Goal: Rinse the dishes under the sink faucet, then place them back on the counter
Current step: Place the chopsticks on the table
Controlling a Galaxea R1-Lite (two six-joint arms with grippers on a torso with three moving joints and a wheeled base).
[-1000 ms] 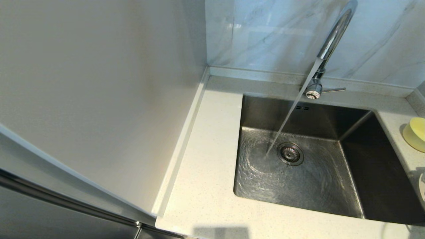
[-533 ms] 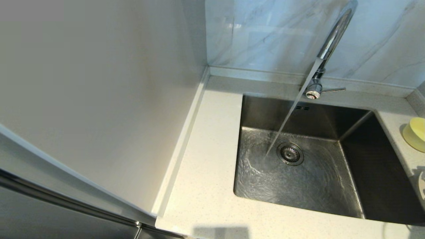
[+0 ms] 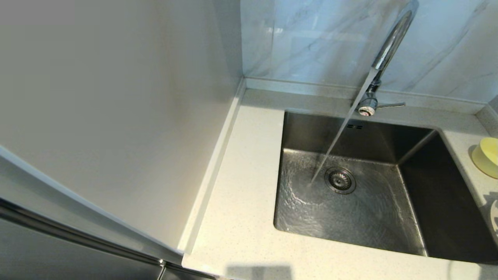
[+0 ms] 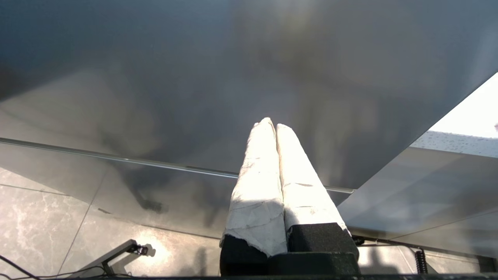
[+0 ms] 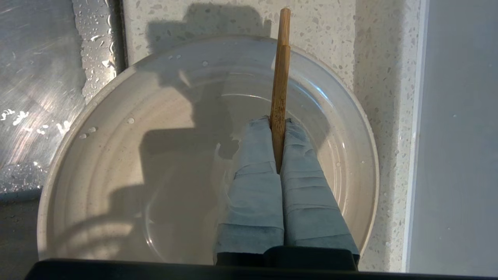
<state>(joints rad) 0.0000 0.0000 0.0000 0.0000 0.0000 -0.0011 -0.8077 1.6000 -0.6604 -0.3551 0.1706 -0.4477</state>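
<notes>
Head view: water streams from the tall chrome gooseneck faucet [image 3: 389, 50] into the steel basin [image 3: 350, 202] beside the round drain strainer [image 3: 340, 180]. A small pale-yellow round bowl [image 3: 486, 156] sits on the off-white speckled stone table [image 3: 241, 202] right of the basin.

Left wrist view: the left claw [image 4: 274, 126] is pressed together, holding nothing, before a grey panel.

Right wrist view: the right claw [image 5: 277, 124] is clamped on thin light-wood chopsticks [image 5: 281, 77] above the round cream-white plate [image 5: 116, 163], which rests on the table just beside the basin.
</notes>
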